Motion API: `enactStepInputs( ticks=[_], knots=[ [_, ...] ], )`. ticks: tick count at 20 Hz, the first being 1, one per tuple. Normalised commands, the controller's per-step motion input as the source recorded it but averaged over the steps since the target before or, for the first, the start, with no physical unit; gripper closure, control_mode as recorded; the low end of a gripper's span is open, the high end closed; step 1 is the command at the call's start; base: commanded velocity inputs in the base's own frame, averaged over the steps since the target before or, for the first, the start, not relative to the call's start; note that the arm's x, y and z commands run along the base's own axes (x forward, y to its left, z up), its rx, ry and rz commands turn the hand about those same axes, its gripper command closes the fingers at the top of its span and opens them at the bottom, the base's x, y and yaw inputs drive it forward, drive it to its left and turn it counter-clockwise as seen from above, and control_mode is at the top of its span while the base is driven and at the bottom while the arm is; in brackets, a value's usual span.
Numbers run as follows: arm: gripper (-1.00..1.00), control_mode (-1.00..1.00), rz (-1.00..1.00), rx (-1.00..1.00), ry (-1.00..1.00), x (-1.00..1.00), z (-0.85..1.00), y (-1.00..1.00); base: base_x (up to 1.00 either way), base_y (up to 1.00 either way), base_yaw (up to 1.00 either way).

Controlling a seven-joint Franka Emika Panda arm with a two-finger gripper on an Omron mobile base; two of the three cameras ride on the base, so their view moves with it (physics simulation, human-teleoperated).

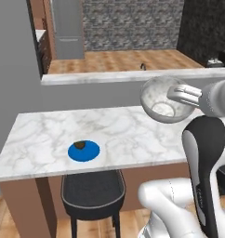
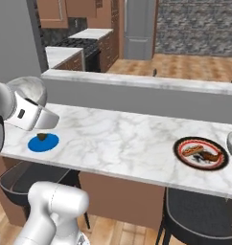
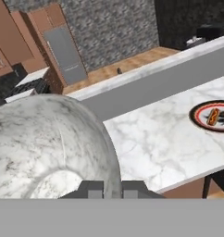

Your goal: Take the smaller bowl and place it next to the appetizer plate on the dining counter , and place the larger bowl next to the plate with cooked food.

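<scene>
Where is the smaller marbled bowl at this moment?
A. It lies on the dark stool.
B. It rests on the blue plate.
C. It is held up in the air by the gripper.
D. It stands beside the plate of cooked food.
C: the gripper is shut on the rim of the smaller bowl, which hangs tilted above the dining counter, clear of the appetizer plate.

The smaller bowl (image 1: 163,98) looks like polished grey-white marbled stone, faintly glossy inside. The dining counter (image 1: 133,135) is smooth white marble with grey veins on a matt brown base. The appetizer plate (image 1: 84,151) is flat, plain bright blue. The stool (image 1: 93,191) seat looks dark and finely textured.
</scene>
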Motion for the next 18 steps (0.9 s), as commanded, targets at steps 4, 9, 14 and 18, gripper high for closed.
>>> enactStepInputs(
  ticks=[4,9,14,18],
  knots=[
    [1.00,1.00,0.00,0.00,0.00,0.00,0.00,0.00,0.18,0.95,-0.25],
    [1.00,1.00,0.00,0.00,0.00,0.00,0.00,0.00,0.32,0.86,-0.20],
    [1.00,-1.00,-0.10,-0.02,0.07,0.32,-0.14,0.40,0.00,0.00,0.00],
    [1.00,-1.00,0.00,0.00,0.18,0.15,-0.21,0.00,0.00,0.00,0.00]
  ],
)
